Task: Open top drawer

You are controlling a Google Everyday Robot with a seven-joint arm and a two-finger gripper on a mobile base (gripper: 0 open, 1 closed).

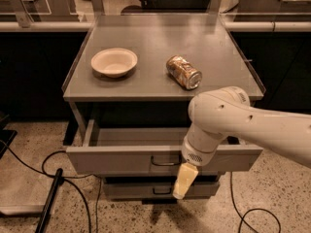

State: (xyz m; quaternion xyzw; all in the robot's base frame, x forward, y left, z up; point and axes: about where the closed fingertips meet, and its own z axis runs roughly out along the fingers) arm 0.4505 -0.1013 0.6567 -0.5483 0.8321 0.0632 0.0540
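The top drawer [116,159] is a wide grey metal drawer, pulled well out from under the cabinet top, with a small dark wire handle [164,161] at its centre. My white arm reaches in from the right and hangs in front of the drawer. My gripper [183,181] shows as a pale yellowish finger pointing down, just right of and below the handle, over the lower drawer front [126,189]. It does not hold the handle.
On the grey cabinet top [146,38] lie a cream bowl [114,61] at left and a brown can [183,72] on its side at right. Black cables [58,178] run over the speckled floor at left and lower right. Dark counters flank the cabinet.
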